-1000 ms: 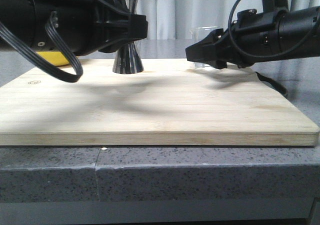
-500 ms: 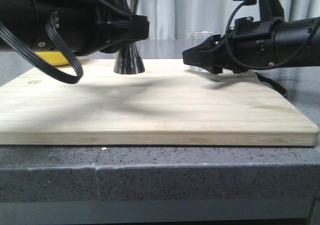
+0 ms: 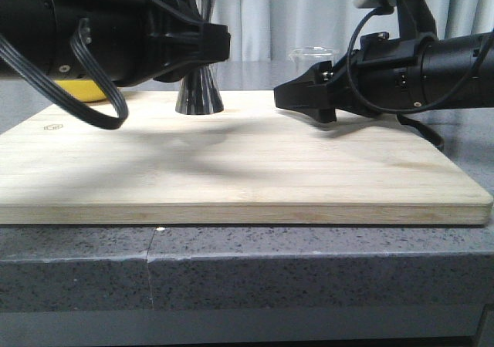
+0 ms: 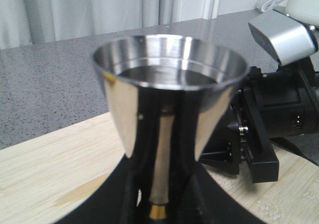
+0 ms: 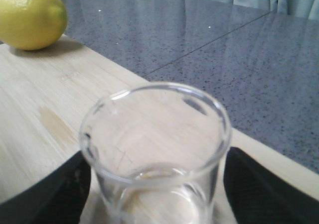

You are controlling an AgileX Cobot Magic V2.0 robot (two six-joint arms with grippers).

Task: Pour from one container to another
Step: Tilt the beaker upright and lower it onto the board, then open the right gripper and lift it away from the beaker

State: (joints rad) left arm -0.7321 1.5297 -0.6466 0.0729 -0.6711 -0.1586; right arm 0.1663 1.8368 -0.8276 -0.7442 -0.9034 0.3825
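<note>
A pale wooden board (image 3: 231, 170) lies flat on a speckled grey stone counter (image 3: 231, 277) — its grain runs left to right, and a faint darker smear marks its surface in the right wrist view. A yellow lemon (image 5: 31, 16) rests at the board's far left corner, partly hidden in the front view. Light curtains (image 3: 293, 15) hang behind the counter — their folds run straight down.

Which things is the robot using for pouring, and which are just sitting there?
For pouring:
glass beaker, between the right gripper's fingers
steel jigger, between the left gripper's fingers

Just sitting there:
lemon
wooden board
</note>
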